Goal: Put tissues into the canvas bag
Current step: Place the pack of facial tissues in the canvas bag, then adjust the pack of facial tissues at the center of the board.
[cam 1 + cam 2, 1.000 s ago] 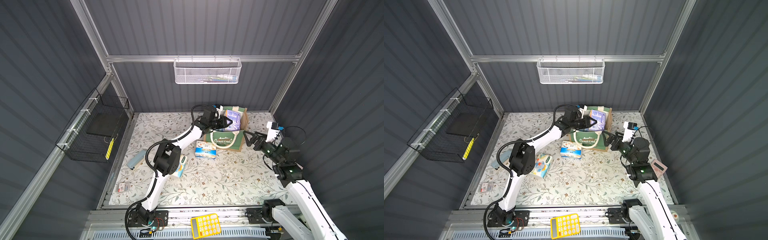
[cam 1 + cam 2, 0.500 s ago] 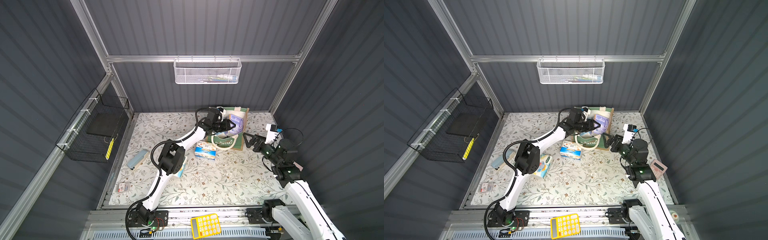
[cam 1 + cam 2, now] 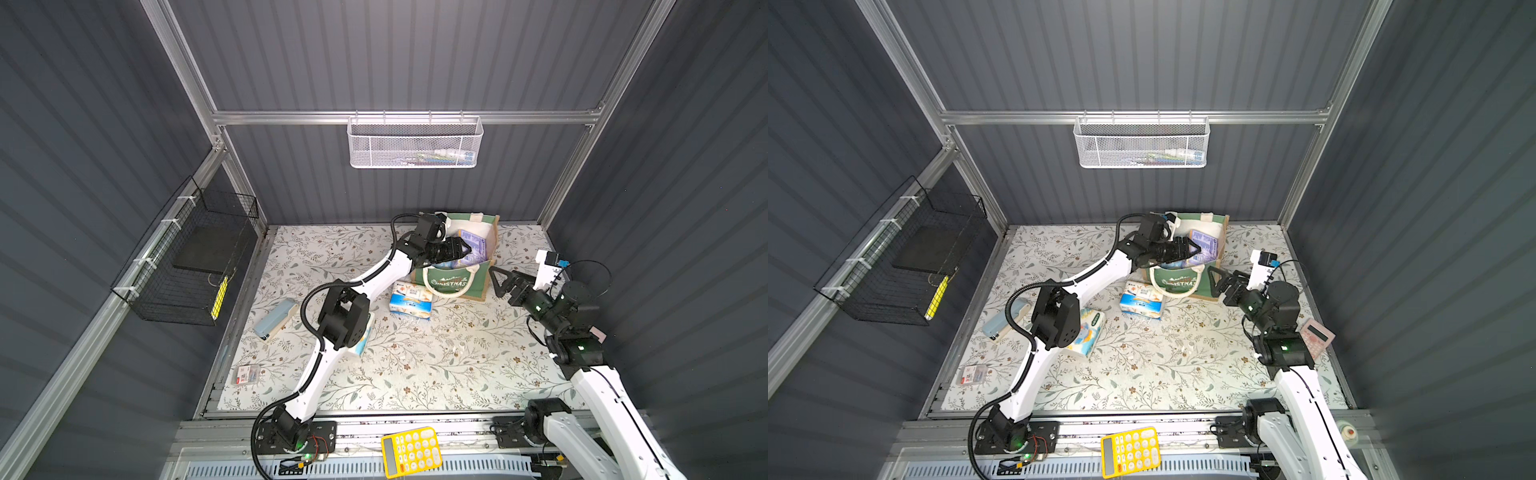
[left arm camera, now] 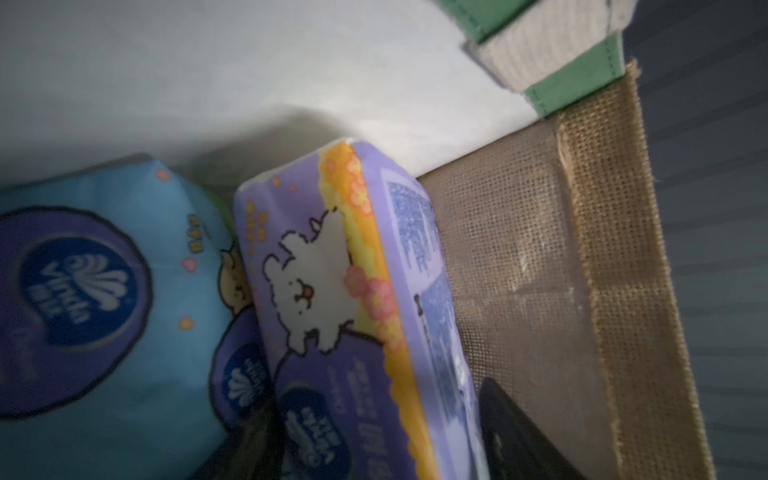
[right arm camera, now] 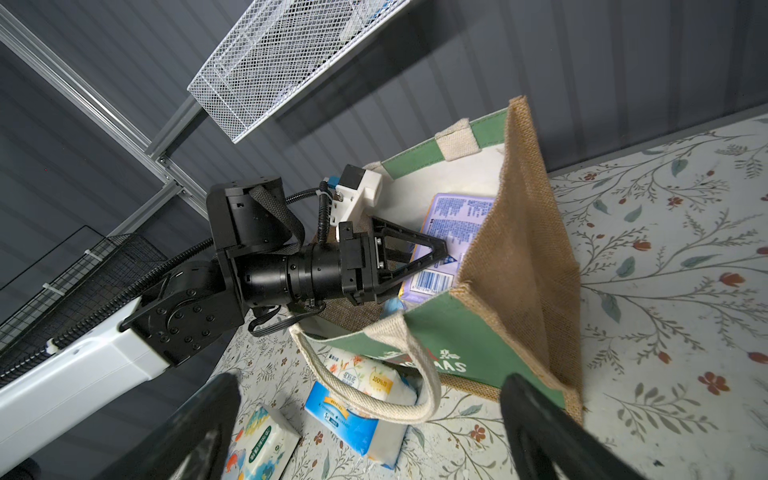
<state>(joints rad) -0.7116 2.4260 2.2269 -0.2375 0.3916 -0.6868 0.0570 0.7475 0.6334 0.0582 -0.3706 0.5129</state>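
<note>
Whether the left claw (image 5: 441, 250) grips the lavender pack (image 4: 332, 270) inside the canvas bag (image 5: 519, 257) is unclear; right claw (image 3: 495, 282) wide

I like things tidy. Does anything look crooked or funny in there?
Yes. In the bag, the lavender pack stands on edge against the jute side instead of lying flat. The bag's front handle droops over the blue-white pack outside.

Left end effector (image 3: 466, 249) and lavender pack (image 3: 475, 245) crowd the canvas bag (image 3: 478, 287) mouth; near counter (image 3: 457, 365) lies open.
</note>
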